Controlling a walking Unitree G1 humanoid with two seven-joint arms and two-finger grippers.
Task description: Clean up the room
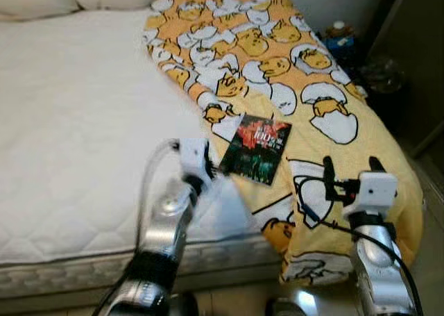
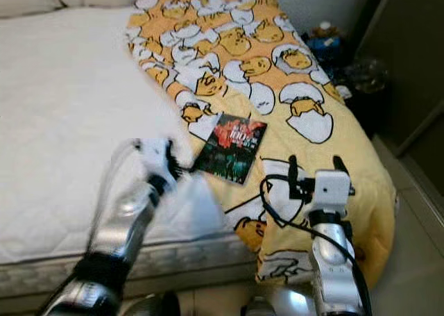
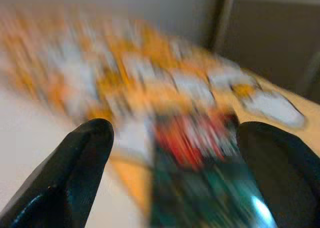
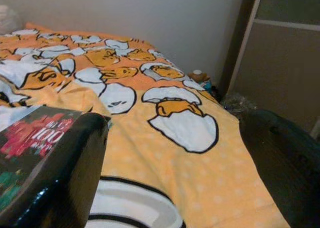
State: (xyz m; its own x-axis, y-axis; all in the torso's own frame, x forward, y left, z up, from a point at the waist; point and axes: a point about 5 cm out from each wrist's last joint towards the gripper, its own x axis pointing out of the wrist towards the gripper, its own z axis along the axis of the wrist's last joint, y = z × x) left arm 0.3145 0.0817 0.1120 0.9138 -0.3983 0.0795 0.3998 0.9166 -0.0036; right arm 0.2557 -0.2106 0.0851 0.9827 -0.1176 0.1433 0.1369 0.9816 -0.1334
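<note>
- Book [image 1: 257, 149] lies flat on the yellow egg blanket [image 1: 277, 59], on the bed [image 1: 76, 121].
- Left gripper [image 1: 216, 170] is spread wide at the book's 8 o'clock corner.
- Right gripper [image 1: 352, 166] is spread wide at the book's 4 o'clock.

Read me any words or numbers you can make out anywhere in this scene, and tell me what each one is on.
"100": on the cover of the dark book lying on the yellow egg-print blanket.
Other lettering on that cover: too small and blurred to read.
Bottle beside the bed: no label readable.
</note>
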